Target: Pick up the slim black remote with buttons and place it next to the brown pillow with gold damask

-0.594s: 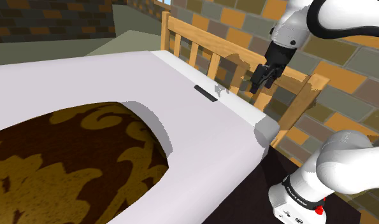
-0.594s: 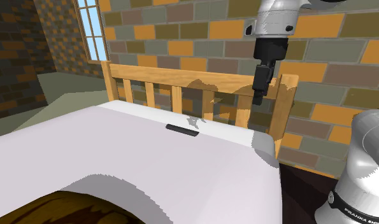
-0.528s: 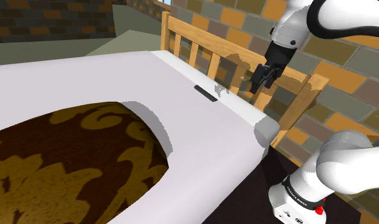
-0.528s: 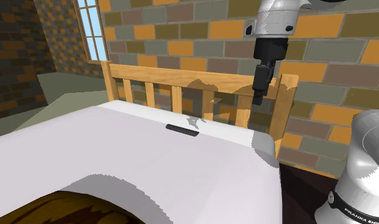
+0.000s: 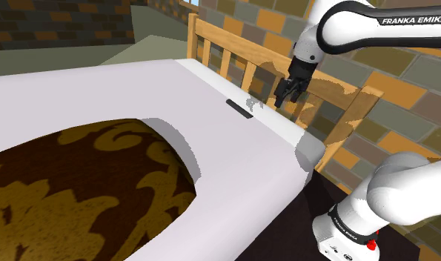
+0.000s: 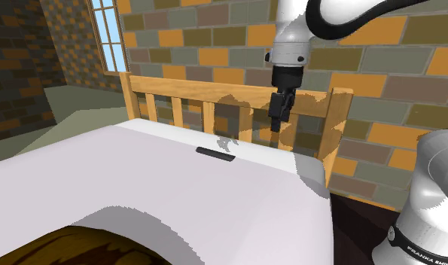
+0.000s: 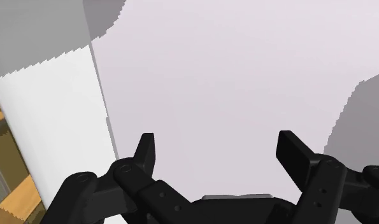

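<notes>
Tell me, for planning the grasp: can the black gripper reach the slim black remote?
Likely yes: the open black two-finger gripper hangs above the white bed, and nothing stands between it and the slim black remote.

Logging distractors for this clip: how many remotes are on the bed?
1. The black remote lies on the white bed near the wooden headboard, apart from the brown pillow; the pillow could hide others.

A white bed [image 5: 100, 89] abuts a wooden headboard [image 6: 214, 91].

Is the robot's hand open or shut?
Open: the hand has its two black fingers standing far apart, with nothing between them.
</notes>
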Tool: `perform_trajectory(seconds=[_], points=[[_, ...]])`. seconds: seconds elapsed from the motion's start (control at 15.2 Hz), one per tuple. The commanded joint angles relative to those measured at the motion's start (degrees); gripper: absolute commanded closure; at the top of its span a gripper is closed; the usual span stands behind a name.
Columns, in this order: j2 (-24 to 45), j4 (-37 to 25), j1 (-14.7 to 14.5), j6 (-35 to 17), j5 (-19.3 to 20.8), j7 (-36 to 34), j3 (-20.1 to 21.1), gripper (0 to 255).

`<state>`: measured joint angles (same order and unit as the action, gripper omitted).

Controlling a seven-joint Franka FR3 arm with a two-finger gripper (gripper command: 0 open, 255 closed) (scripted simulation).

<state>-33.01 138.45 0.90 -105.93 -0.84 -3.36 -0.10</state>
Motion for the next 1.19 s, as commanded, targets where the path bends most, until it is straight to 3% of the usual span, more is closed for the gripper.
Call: perform_trajectory(seconds=[0.0, 0.59, 1.12], points=[[4.3, -1.3, 0.5, -3.0, 0.3, 1.4, -1.1, 0], [23.7, -10.3, 1.8, -12.9, -0.9, 7.6, -5.2, 0], [41.6, -23.4, 3.5, -17.0, -4.5, 13.3, -7.2, 0]])
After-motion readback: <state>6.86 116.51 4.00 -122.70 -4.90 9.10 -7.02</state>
